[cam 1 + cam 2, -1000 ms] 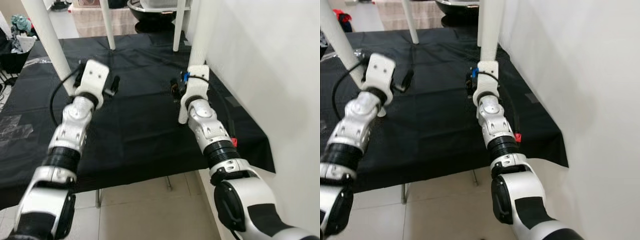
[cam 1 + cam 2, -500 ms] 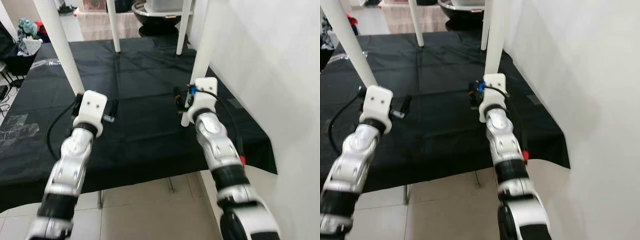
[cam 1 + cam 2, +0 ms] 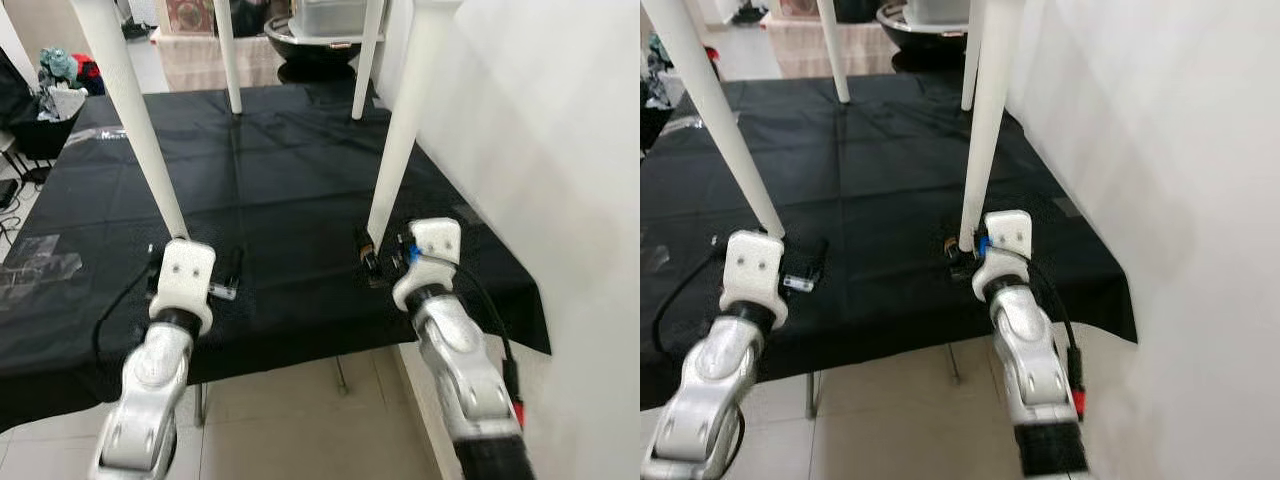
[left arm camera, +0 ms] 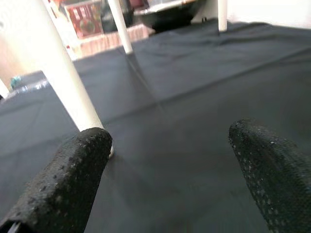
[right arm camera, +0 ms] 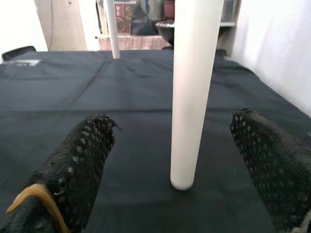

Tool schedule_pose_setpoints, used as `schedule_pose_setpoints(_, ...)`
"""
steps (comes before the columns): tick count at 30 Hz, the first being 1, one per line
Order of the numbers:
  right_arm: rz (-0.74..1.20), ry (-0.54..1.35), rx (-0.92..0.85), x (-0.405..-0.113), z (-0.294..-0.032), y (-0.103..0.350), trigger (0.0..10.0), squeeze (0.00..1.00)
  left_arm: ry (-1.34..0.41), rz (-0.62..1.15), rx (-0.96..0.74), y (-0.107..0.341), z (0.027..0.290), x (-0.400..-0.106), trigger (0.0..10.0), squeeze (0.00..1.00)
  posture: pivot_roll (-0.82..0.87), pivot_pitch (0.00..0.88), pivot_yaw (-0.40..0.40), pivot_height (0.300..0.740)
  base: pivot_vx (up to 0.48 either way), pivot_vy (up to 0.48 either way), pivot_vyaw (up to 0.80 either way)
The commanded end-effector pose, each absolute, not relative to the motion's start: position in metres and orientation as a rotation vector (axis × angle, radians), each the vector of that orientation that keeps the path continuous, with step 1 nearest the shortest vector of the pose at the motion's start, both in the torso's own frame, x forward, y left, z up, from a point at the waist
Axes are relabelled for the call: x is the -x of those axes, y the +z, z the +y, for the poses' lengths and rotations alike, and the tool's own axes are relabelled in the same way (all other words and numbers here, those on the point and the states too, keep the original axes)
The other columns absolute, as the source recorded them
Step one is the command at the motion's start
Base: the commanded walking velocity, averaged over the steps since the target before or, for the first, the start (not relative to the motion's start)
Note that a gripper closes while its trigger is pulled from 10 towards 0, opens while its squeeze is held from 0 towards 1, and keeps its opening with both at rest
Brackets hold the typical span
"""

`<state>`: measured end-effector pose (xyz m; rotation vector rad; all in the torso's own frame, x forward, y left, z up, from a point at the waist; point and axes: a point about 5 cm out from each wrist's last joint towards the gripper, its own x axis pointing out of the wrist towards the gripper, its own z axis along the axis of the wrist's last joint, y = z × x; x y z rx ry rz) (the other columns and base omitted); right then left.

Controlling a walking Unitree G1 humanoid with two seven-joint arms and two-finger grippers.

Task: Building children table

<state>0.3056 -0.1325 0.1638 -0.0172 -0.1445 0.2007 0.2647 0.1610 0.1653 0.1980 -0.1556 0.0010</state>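
Table: four plain white round legs (image 3: 404, 130) standing on black cloth (image 3: 280, 190) | left gripper (image 4: 170, 174) fingers apart | right gripper (image 5: 182, 160) fingers apart, near leg between, untouched.

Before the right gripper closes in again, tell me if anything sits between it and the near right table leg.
Nothing visible does: the right gripper is open, facing the leg across bare black cloth.
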Motion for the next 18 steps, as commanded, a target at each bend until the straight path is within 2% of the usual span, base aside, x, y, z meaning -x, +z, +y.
schedule_pose_setpoints(1, -0.128, 0.217, 0.028, -0.298, -0.132, 0.158, 10.0, 0.0, -0.016, -0.13, -0.178, 0.16, 0.156, -0.256, 10.0, 0.0, 0.08, 0.045, -0.025, 0.74, 0.0, 0.0, 0.0)
schedule_pose_setpoints(3, -0.074, 0.219, 0.035, -0.287, -0.133, 0.146, 10.0, 0.0, -0.038, -0.078, -0.155, 0.148, 0.149, -0.242, 10.0, 0.0, 0.08, 0.039, -0.025, 0.74, 0.0, 0.0, 0.0)
schedule_pose_setpoints(10, -0.027, 0.228, 0.035, -0.275, -0.13, 0.133, 10.0, 0.0, -0.086, -0.003, -0.121, 0.13, 0.136, -0.224, 10.0, 0.0, 0.07, 0.033, -0.019, 0.74, 0.0, 0.0, 0.0)
schedule_pose_setpoints(18, 0.003, 0.254, 0.051, -0.267, -0.126, 0.123, 10.0, 0.0, -0.069, 0.033, -0.086, 0.122, 0.136, -0.221, 10.0, 0.0, 0.07, 0.032, -0.022, 0.74, 0.0, 0.0, 0.0)
